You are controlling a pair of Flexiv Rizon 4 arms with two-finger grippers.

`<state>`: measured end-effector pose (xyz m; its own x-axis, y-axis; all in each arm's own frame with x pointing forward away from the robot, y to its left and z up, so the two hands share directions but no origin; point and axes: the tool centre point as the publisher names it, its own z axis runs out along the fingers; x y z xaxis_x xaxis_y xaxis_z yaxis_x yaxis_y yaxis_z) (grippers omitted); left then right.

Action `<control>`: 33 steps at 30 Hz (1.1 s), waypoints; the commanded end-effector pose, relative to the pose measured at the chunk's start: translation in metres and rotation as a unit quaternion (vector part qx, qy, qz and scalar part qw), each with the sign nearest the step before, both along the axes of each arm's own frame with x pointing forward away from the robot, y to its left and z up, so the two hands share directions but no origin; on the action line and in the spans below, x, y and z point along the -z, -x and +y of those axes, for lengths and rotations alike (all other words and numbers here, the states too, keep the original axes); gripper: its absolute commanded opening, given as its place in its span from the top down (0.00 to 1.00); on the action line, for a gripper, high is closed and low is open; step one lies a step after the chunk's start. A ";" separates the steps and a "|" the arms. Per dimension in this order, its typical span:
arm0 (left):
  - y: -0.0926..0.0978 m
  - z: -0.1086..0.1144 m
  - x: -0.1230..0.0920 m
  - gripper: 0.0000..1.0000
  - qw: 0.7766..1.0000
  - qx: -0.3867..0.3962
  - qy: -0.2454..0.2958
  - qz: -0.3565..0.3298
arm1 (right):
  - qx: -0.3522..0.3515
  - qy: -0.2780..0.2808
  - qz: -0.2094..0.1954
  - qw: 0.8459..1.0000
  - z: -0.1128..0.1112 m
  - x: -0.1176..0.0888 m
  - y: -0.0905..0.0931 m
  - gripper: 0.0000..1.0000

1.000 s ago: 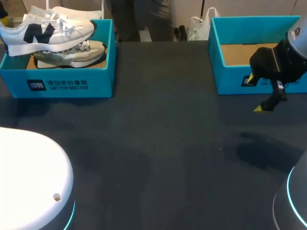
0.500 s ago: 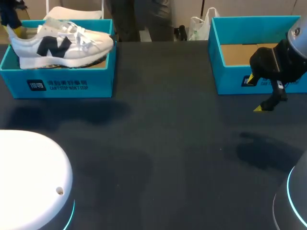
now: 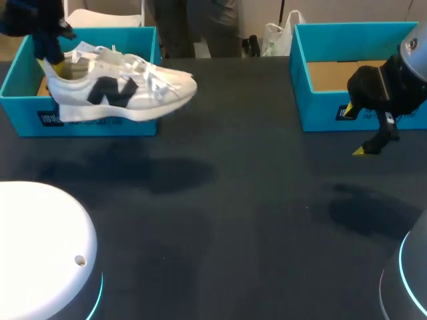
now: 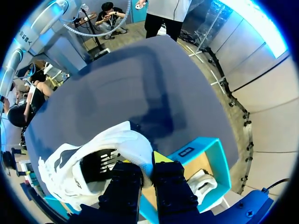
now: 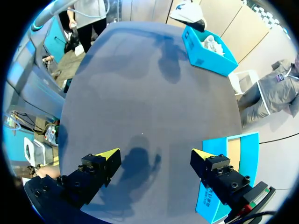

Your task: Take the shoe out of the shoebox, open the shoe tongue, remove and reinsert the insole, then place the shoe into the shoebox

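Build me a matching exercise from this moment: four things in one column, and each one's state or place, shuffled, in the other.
Things
1. white shoe
2. left tool
3. right tool
4. right shoebox

States or places
A. open, over the table
B. shows a brown cardboard floor
C. held in the air, toe out beyond the left shoebox
D. shut on the shoe's heel

Pairs: 1-C, 2-D, 3-A, 4-B

Two shoes (image 3: 123, 93); two shoeboxes (image 3: 100, 123); two end effectors (image 5: 156, 156).
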<state>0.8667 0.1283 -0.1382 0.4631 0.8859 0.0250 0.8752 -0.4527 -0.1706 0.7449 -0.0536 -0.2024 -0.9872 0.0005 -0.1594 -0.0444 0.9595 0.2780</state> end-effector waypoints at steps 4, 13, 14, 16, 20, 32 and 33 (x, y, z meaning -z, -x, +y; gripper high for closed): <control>0.032 -0.035 0.007 1.00 1.000 0.010 -0.027 -0.012 | 0.000 0.001 0.000 1.000 0.000 0.001 -0.001 0.00; 0.064 -0.076 0.021 1.00 1.000 -0.003 -0.029 0.000 | 0.000 0.001 0.000 1.000 0.000 0.001 -0.001 0.00; 0.067 -0.081 0.023 1.00 1.000 -0.004 -0.029 0.000 | 0.000 0.001 0.000 1.000 0.000 0.001 -0.001 0.00; 0.073 -0.090 0.026 1.00 1.000 -0.007 -0.030 0.002 | 0.000 0.001 0.000 1.000 0.000 0.001 -0.001 0.00; 0.086 -0.108 0.034 1.00 0.999 -0.022 -0.029 -0.001 | 0.000 0.001 0.000 1.000 0.000 0.001 -0.001 0.00; 0.110 -0.159 0.057 1.00 0.998 -0.053 -0.027 -0.026 | 0.000 0.001 0.000 1.000 0.000 0.001 -0.001 0.00; 0.111 -0.164 0.060 1.00 0.998 -0.052 -0.028 -0.026 | 0.000 0.001 0.000 1.000 0.000 0.001 -0.001 0.00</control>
